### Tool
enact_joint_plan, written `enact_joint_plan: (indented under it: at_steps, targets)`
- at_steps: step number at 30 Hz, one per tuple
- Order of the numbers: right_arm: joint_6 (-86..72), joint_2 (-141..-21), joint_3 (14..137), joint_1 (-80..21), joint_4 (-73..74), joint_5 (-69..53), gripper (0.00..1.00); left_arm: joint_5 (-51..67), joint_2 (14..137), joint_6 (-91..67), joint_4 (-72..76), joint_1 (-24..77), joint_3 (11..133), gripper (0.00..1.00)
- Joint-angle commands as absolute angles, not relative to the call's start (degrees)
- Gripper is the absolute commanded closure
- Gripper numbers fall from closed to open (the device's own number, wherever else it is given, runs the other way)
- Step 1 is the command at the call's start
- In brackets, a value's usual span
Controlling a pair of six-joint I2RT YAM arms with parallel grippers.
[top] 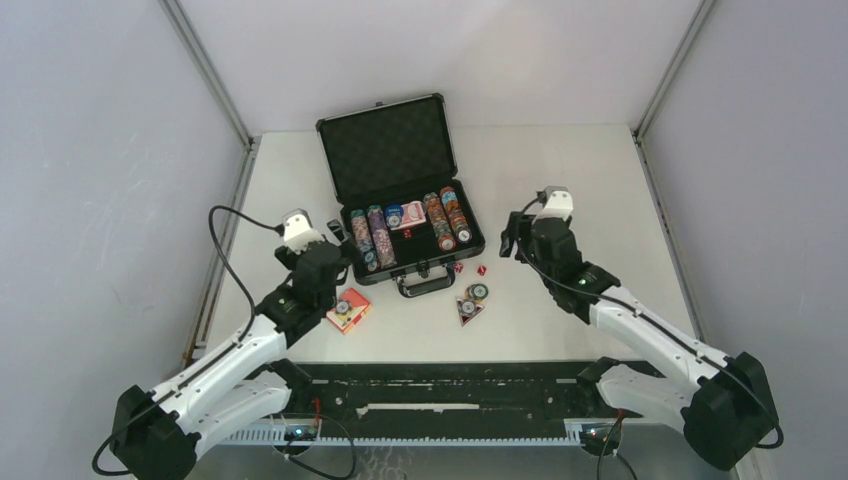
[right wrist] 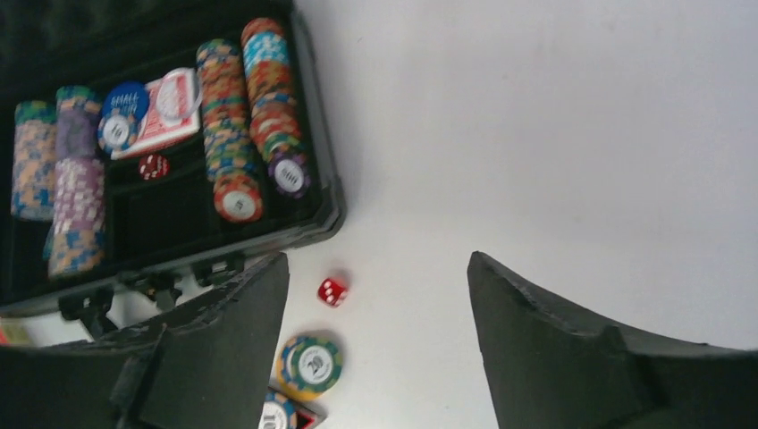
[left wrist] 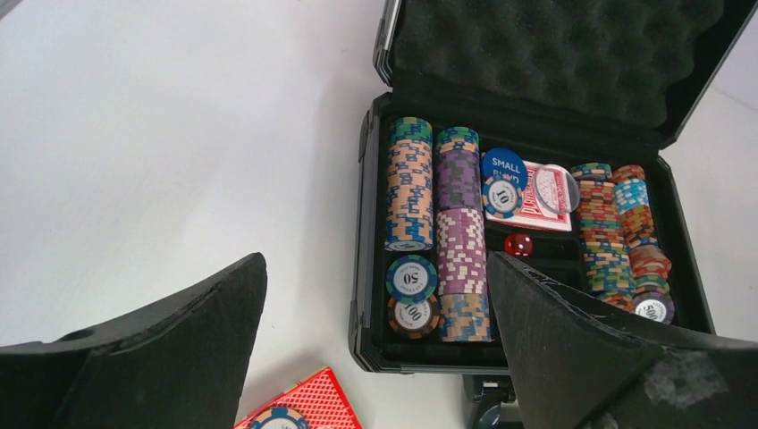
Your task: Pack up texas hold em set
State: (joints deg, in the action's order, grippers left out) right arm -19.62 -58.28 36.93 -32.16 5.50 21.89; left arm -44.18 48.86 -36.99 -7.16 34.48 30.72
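While the left gripper (left wrist: 377, 264) and right gripper (right wrist: 377, 261) both hang wide open and empty, the open briefcase (top: 385, 150) sits mid-worktop (top: 580, 180) holding four chip rows (left wrist: 409, 183), one card box (left wrist: 545, 192) and one die (left wrist: 517, 244), with two dice (top: 459, 268), a second card box (top: 352, 318) and a few loose chips (right wrist: 309, 365) lying just in front.

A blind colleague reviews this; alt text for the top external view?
An open black briefcase of poker chips sits centrally, lid raised. Before it lie two red dice, loose chips and a red card box. Left gripper and right gripper flank it, open and empty.
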Motion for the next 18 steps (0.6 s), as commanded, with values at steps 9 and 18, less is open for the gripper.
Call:
enact_joint_plan:
  at_steps: [9, 18]
  targets:
    - [-25.5, -73.8, 50.0, -43.4, 19.8, 23.7, 0.15, -40.8, 51.9, -40.0, -8.0, 34.3, 31.8, 0.15]
    - [-28.7, -81.2, 50.4, -44.7, 19.7, 20.5, 0.15, -40.6, 55.3, -40.6, -9.8, 34.3, 33.6, 0.15]
